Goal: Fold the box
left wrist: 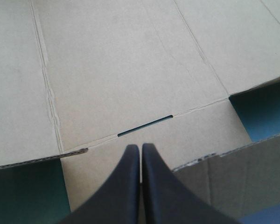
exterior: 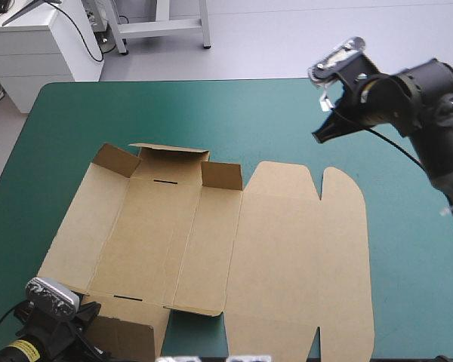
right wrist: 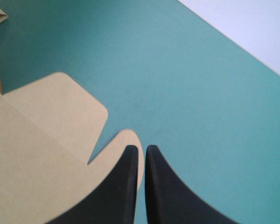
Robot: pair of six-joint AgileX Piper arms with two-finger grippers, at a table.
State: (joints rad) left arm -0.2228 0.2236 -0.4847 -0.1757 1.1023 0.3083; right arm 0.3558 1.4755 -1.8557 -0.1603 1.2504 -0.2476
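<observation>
Brown cut-board box lying mostly flat.
Probably light and stiff, hinging at creases; grip flap edges. Pinched together, empty: left hand, right hand.

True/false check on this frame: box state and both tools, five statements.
1. The lid of the box lies flat on the table. True.
2. The right tool is open. False: its fingers are shut.
3. The box's far wall stands raised. True.
4. The right tool grips the lid. False: it holds nothing and is raised clear of the board.
5. The left tool is shut, with a slot in the box just ahead. True.
</observation>
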